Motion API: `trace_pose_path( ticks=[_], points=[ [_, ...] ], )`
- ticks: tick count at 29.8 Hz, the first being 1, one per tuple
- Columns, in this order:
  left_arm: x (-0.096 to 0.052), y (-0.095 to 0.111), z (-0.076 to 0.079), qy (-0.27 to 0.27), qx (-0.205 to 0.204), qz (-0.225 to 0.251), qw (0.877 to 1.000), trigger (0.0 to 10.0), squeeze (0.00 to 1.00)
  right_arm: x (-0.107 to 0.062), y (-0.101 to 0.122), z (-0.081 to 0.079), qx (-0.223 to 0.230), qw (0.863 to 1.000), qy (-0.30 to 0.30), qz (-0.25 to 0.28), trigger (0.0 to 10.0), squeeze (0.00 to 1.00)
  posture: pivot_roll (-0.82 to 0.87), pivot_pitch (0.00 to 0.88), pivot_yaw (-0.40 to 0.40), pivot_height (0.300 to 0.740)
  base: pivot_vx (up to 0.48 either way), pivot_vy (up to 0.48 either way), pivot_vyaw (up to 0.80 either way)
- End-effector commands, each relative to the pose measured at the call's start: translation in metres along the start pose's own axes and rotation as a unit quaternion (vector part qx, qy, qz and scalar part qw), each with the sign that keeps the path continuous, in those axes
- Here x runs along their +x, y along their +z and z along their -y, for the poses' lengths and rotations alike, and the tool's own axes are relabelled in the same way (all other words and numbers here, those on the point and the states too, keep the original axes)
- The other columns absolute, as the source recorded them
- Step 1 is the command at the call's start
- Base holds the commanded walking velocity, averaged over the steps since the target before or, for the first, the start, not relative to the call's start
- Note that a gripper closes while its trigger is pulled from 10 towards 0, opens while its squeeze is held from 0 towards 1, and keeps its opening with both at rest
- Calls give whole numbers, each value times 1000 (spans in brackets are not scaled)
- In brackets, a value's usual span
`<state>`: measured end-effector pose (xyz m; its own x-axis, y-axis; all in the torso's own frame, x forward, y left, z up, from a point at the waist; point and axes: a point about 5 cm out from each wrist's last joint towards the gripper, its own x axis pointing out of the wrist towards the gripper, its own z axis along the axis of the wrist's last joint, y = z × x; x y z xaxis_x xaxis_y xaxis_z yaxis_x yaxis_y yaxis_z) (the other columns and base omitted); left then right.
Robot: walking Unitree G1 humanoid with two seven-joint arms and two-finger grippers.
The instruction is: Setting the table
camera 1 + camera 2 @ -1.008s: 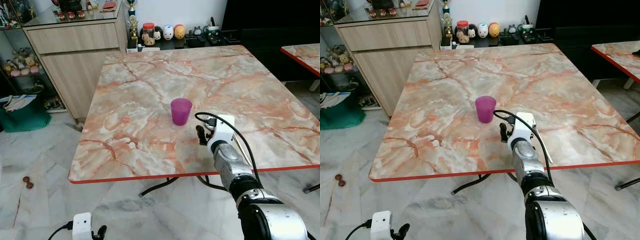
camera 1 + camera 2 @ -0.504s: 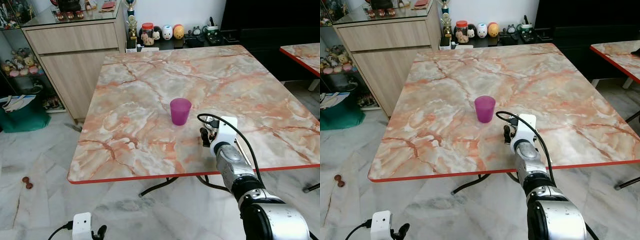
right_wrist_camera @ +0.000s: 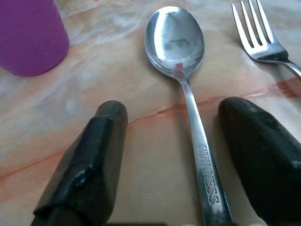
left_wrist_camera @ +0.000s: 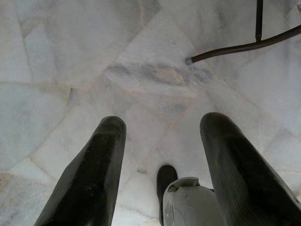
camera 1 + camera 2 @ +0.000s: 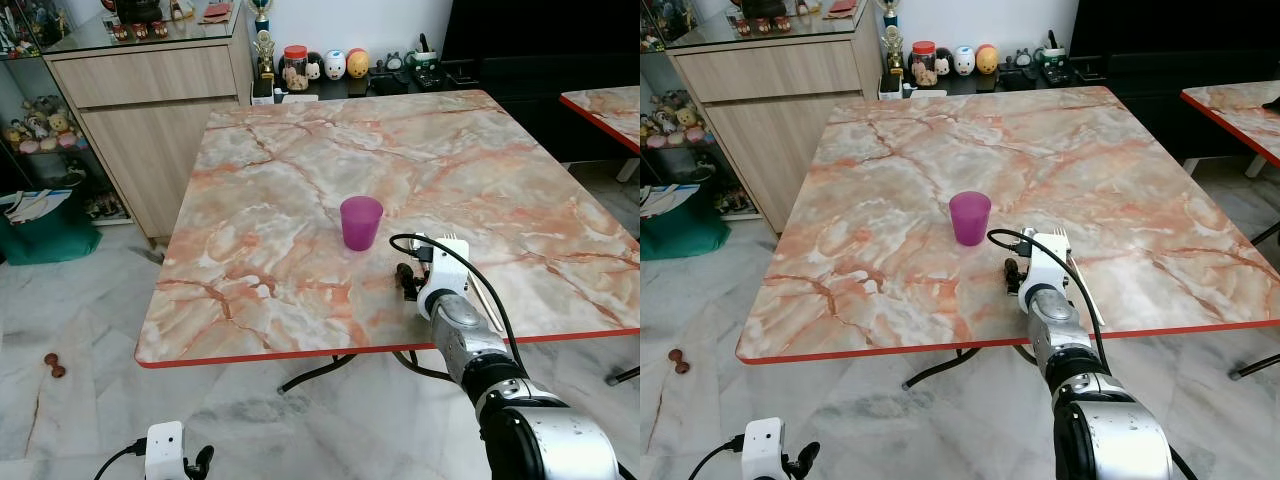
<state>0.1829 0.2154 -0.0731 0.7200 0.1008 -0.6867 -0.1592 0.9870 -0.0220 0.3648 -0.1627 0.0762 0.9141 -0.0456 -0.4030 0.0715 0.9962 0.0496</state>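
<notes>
Spoon (image 3: 181, 61) is seen lying flat on the tabletop (image 5: 300, 180), bowl up, handle running back between the two fingers of the right end effector (image 3: 178, 155). Its long axis is lined up with the end effector's reach, handle end nearest the wrist, bowl pointing away toward the far edge. Fingers are spread wide, one on each side of the handle, neither seen touching it; nothing is held. Handle sits off-centre, closer to one finger (image 3: 263, 150) than to the other (image 3: 89, 160).

Fork (image 3: 261, 35) lies just beside the spoon, roughly parallel, tines pointing the same way, outside the finger gap. Purple cup (image 5: 361, 222) stands upright on the other side of the spoon, near, not touching.

In the head views the right end effector is placed low over the tabletop near the front edge, just right of the cup. Right arm is clearly the nearer one.

Left end effector (image 4: 160, 155) hangs by the robot's side over the floor (image 4: 94, 56), fingers apart, empty.

Judged: any closing would act across the handle's width, so the off-centre offset matters most.
</notes>
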Motion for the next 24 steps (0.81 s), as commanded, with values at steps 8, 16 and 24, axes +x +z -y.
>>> trace_pose_path(
  ticks=[8,16,24],
  points=[
    [0,1,-1,5,3,2,1000,10000,0,-1,-12,-1,-3,1000,1,-22,0,0,-44,0,39,707,0,0,0],
    [2,5,1,2,5,8,1000,10000,0,-1,-9,0,-2,1000,-2,-17,0,0,-47,0,43,707,0,0,0],
    [2,5,3,-2,5,12,1000,10000,0,-2,-8,-4,7,1000,16,10,0,0,-51,0,45,707,0,0,0]
  ],
)
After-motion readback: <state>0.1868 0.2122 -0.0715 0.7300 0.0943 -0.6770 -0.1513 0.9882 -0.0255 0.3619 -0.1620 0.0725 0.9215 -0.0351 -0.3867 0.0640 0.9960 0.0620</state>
